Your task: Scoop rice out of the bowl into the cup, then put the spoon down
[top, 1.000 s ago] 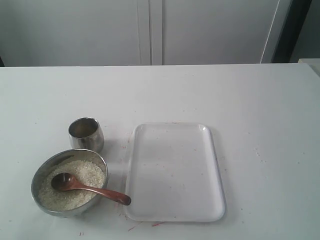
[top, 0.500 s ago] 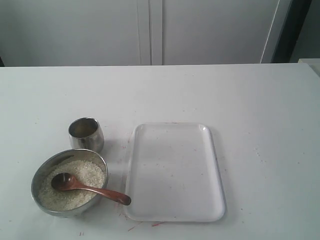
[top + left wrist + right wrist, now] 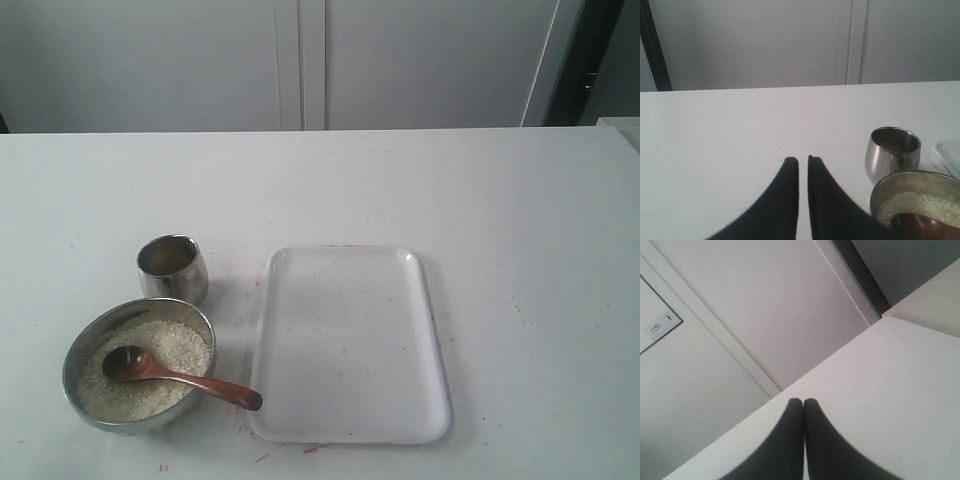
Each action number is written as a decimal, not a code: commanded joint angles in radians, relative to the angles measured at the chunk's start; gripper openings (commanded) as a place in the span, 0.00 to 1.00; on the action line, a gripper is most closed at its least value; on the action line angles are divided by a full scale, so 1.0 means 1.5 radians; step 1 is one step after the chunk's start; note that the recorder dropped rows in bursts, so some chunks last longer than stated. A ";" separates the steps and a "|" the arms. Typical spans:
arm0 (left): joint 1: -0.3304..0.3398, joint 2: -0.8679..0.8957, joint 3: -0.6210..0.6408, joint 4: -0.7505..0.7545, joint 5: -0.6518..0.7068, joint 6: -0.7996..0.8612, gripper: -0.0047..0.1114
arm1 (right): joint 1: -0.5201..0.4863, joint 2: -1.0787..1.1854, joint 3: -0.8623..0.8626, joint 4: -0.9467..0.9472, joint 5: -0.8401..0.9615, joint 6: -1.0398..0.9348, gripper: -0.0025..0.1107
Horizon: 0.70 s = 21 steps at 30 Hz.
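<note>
The wide steel bowl (image 3: 78, 352) sits at the table's front left, holding a heap of white rice (image 3: 170, 345). The dark wooden spoon (image 3: 190, 381) lies with its head on the rice and its handle over the rim toward the tray. Just behind the bowl stands the small steel cup (image 3: 172, 268). In the left wrist view the cup (image 3: 892, 152), bowl (image 3: 887, 189), rice (image 3: 920, 204) and spoon head (image 3: 920, 227) show beside my left gripper (image 3: 803, 160), which is open and empty, apart from them. My right gripper (image 3: 803, 401) is shut over bare table. Neither gripper appears in the exterior view.
A clear rectangular plastic tray (image 3: 350, 340) lies to the right of the bowl, with the spoon handle's tip near its left edge. White cabinet doors (image 3: 300, 60) rise behind the table's far edge.
</note>
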<state>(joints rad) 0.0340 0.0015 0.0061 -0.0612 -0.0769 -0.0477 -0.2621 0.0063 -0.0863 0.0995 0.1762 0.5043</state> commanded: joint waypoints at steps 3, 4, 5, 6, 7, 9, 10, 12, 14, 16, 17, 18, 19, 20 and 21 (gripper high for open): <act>0.001 -0.001 -0.004 -0.004 -0.003 -0.001 0.16 | 0.016 0.074 -0.172 0.026 0.166 -0.108 0.02; 0.001 -0.001 -0.004 -0.004 -0.003 -0.001 0.16 | 0.020 0.095 -0.201 0.041 0.201 -0.158 0.02; 0.001 -0.001 -0.004 -0.004 -0.003 -0.001 0.16 | 0.025 0.124 -0.238 0.069 0.239 -0.215 0.02; 0.001 -0.001 -0.004 -0.004 -0.003 -0.001 0.16 | 0.030 0.158 -0.275 0.100 0.283 -0.272 0.02; 0.001 -0.001 -0.004 -0.004 -0.003 -0.001 0.16 | 0.038 0.227 -0.340 0.151 0.367 -0.361 0.02; 0.001 -0.001 -0.004 -0.004 -0.003 -0.001 0.16 | 0.041 0.311 -0.398 0.194 0.448 -0.436 0.02; 0.001 -0.001 -0.004 -0.004 -0.003 -0.001 0.16 | 0.043 0.353 -0.426 0.214 0.487 -0.474 0.02; 0.001 -0.001 -0.004 -0.004 -0.003 -0.001 0.16 | 0.059 0.461 -0.501 0.273 0.560 -0.517 0.02; 0.001 -0.001 -0.004 -0.004 -0.003 -0.001 0.16 | 0.092 0.524 -0.544 0.292 0.581 -0.554 0.02; 0.001 -0.001 -0.004 -0.004 -0.003 -0.001 0.16 | 0.160 0.591 -0.596 0.295 0.589 -0.589 0.02; 0.001 -0.001 -0.004 -0.004 -0.003 -0.001 0.16 | 0.182 0.611 -0.609 0.290 0.593 -0.596 0.02; 0.001 -0.001 -0.004 -0.004 -0.003 -0.001 0.16 | 0.222 0.636 -0.636 0.261 0.600 -0.596 0.02; 0.001 -0.001 -0.004 -0.004 -0.003 -0.001 0.16 | 0.267 0.658 -0.657 0.217 0.603 -0.583 0.02; 0.001 -0.001 -0.004 -0.004 -0.003 -0.001 0.16 | 0.313 0.676 -0.677 0.162 0.610 -0.543 0.02; 0.001 -0.001 -0.004 -0.004 -0.003 -0.001 0.16 | 0.362 0.696 -0.698 0.093 0.629 -0.494 0.02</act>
<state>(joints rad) 0.0340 0.0015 0.0061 -0.0612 -0.0769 -0.0477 0.1734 1.0057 -1.0760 0.3977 1.0772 -0.3267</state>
